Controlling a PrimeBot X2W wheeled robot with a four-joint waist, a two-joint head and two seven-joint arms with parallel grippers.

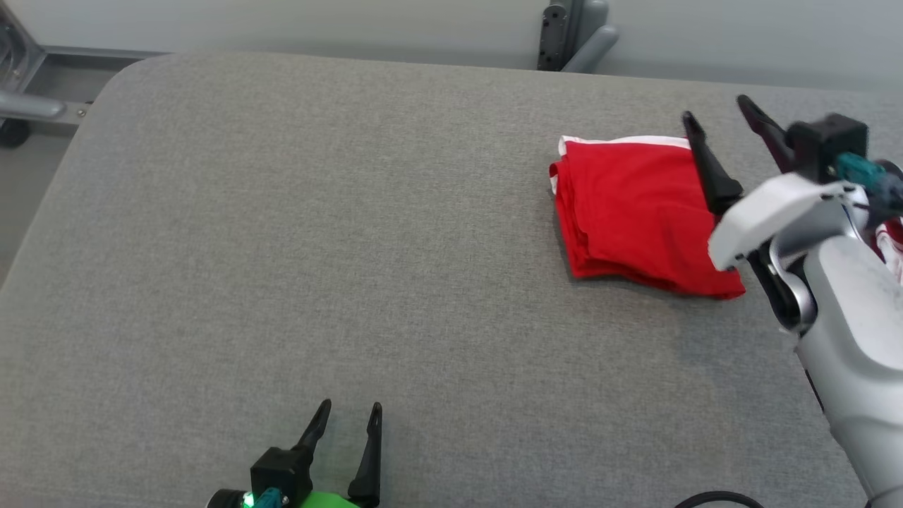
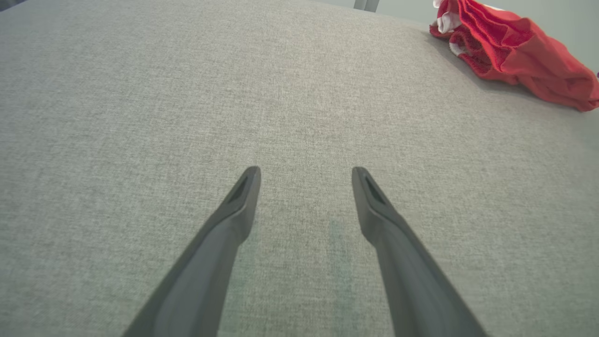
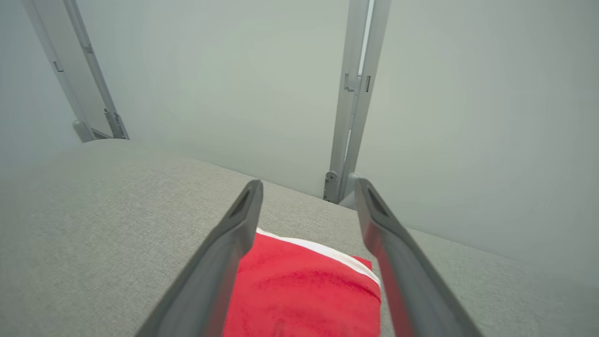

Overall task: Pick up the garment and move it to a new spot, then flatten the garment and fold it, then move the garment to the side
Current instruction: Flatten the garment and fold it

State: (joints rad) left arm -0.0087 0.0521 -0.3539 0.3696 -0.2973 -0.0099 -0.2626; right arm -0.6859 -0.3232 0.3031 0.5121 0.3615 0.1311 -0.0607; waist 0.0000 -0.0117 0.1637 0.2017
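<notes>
Under both arms spreads one grey fabric-covered table (image 1: 282, 247), its rounded far edge near a pale wall (image 3: 234, 70). One folded red garment (image 1: 628, 212) lies toward the far right, a broad stretch of cloth reaching left of it. Of two grippers, the right gripper (image 1: 716, 108) hovers over the garment, fingers spread, grasping nothing; the left gripper (image 1: 350, 405) sits by the near edge, likewise released
</notes>
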